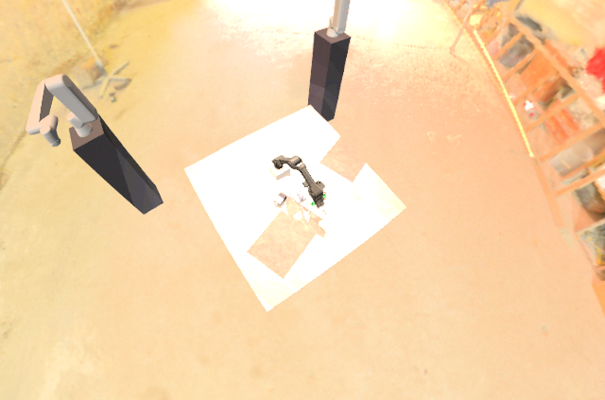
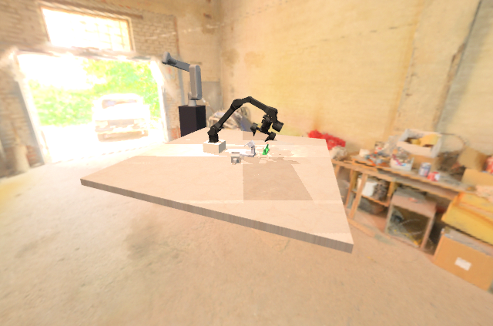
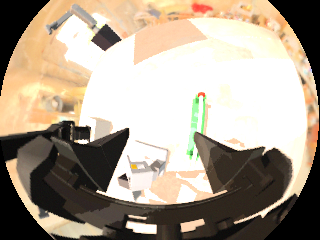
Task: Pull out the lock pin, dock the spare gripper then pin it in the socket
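The gripper (image 3: pixel 160 150) fills the lower half of the wrist view, its two dark fingers spread wide with nothing between them. A green lock pin (image 3: pixel 196 124) with a red tip lies on the bright table (image 3: pixel 260 80), close beside the right finger. A small grey block (image 3: pixel 143 170) sits near the left finger.
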`<action>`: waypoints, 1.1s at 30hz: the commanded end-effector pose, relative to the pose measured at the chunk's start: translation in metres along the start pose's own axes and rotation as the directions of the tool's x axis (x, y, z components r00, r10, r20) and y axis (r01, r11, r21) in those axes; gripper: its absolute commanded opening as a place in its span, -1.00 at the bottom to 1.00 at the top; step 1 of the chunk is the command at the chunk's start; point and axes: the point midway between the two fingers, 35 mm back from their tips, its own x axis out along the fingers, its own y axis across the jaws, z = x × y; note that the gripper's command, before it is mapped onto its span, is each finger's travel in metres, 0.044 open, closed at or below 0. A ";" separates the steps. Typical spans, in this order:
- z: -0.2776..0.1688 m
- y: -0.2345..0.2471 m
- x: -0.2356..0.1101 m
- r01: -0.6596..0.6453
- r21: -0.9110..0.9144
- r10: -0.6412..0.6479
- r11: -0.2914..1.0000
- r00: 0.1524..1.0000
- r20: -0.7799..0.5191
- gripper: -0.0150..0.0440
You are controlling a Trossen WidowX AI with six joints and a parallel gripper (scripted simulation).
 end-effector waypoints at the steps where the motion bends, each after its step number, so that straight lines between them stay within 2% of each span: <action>1: -0.002 0.000 0.000 0.005 0.014 -0.005 1.000 1.000 -0.005 1.00; 4: -0.020 0.005 -0.013 0.111 0.219 -0.097 0.969 0.992 -0.077 1.00; 6: -0.036 0.010 -0.023 0.214 0.389 -0.172 0.896 0.975 -0.140 1.00; 10: -0.068 0.024 -0.043 0.408 0.673 -0.310 0.618 0.912 -0.268 1.00; 14: -0.075 0.031 -0.050 0.484 0.747 -0.379 0.455 0.865 -0.329 1.00; 18: -0.093 0.047 -0.059 0.529 0.838 -0.453 0.134 0.785 -0.423 1.00; 22: -0.119 0.071 -0.063 0.456 0.850 -0.478 -0.264 0.704 -0.526 1.00; 26: -0.147 0.100 -0.065 0.247 0.722 -0.481 -0.646 0.604 -0.636 1.00; 33: -0.173 0.131 -0.063 -0.076 0.486 -0.456 -0.871 0.495 -0.740 1.00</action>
